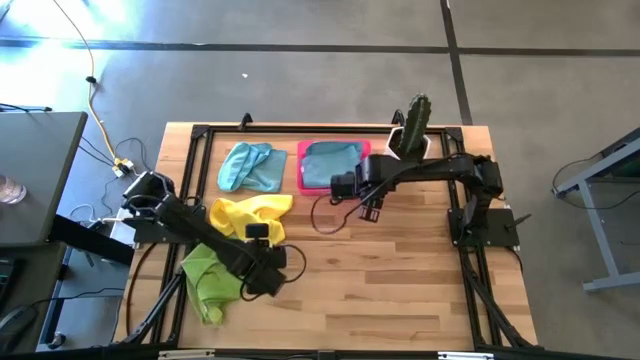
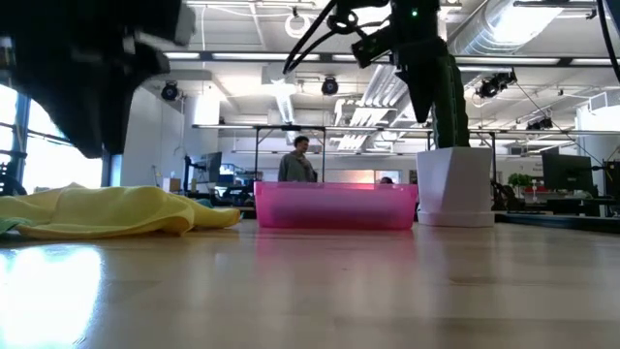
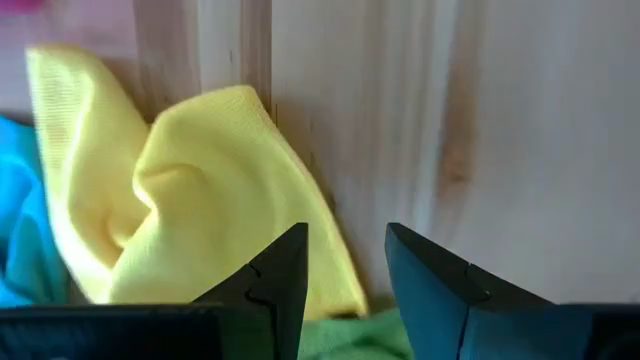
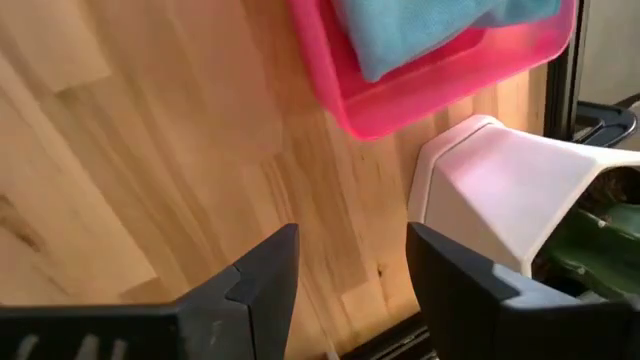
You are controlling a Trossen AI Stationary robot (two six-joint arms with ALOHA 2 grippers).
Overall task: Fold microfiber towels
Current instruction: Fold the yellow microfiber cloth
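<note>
Towels: folded blue one [image 1: 331, 163] in pink tray [image 1: 302, 170] at 12 o'clock; loose blue [image 1: 250, 166], yellow [image 1: 249, 213], green [image 1: 211, 279] toward 9 | cactus pot [image 1: 412, 130] beside tray | left gripper [image 3: 345, 290] released over yellow/green | right gripper [image 4: 350, 285] released, empty, by tray

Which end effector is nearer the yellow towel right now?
Left. The left end effector hangs open just beside the yellow towel, on its near side. The right end effector is farther off, open, at the pink tray.
</note>
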